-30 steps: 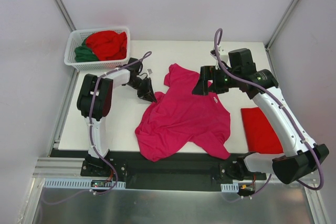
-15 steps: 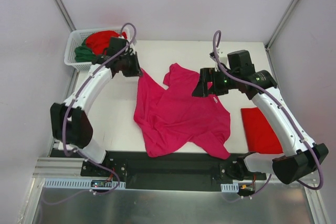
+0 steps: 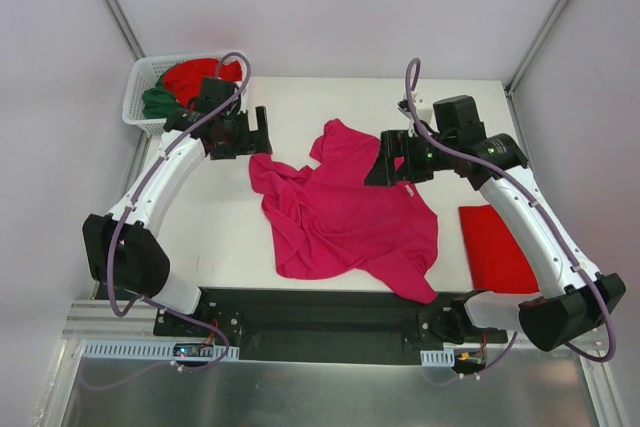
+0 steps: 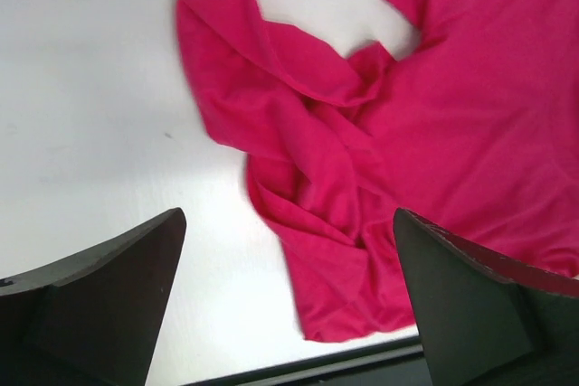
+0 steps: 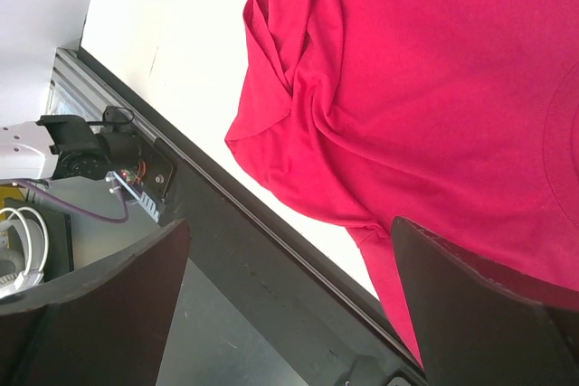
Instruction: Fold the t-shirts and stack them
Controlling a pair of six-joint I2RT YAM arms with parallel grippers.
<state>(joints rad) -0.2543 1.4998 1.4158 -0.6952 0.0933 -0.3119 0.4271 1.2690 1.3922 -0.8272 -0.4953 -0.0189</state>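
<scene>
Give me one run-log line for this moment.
left tool open, empty; right tool open, above magenta t-shirt; magenta t-shirt crumpled, unfolded; red t-shirt folded, at right

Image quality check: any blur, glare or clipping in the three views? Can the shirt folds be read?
Top external: sharp, even light, only soft shadows; pink shirt folds read fine. Left wrist: table washed out near white, left fingers dark and soft-edged, folds clear. Right wrist: shirt oversaturated but creases visible, right fingers near-black, no glare.
</scene>
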